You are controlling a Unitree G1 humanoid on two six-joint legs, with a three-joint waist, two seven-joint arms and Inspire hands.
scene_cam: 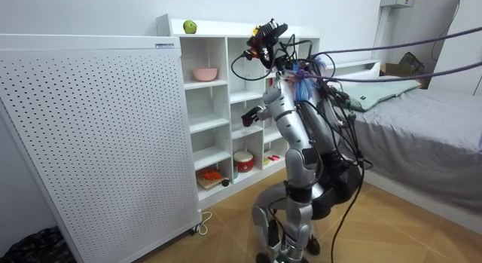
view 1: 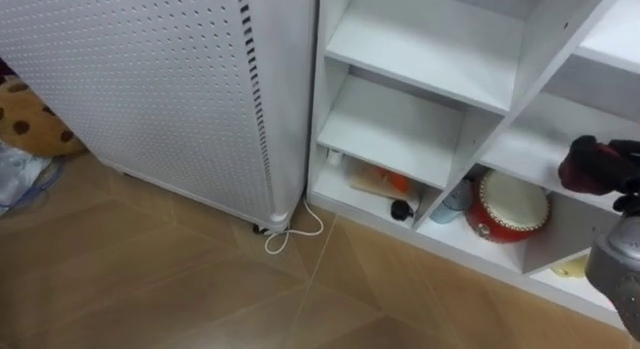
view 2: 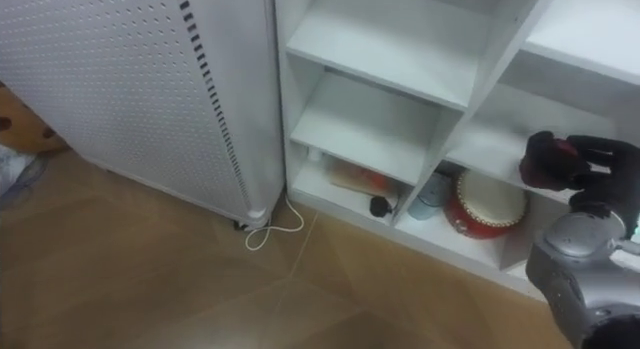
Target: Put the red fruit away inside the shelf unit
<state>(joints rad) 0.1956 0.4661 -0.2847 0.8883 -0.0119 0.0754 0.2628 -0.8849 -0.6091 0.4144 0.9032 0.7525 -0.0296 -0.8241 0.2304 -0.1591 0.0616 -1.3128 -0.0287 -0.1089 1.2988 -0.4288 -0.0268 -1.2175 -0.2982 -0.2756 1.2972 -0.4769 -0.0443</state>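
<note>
Fruit [view 2: 545, 161], dark red, sits clamped in the right hand's [view 2: 603, 154] curled fingers at mid-right of frame, before the closet [view 2: 380, 34].

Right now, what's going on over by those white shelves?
The robot stands at the white closet with its right hand shut on a dark red fruit, held up to the shelves. A green apple sits on top of the closet, and a pink bowl sits inside.
</note>
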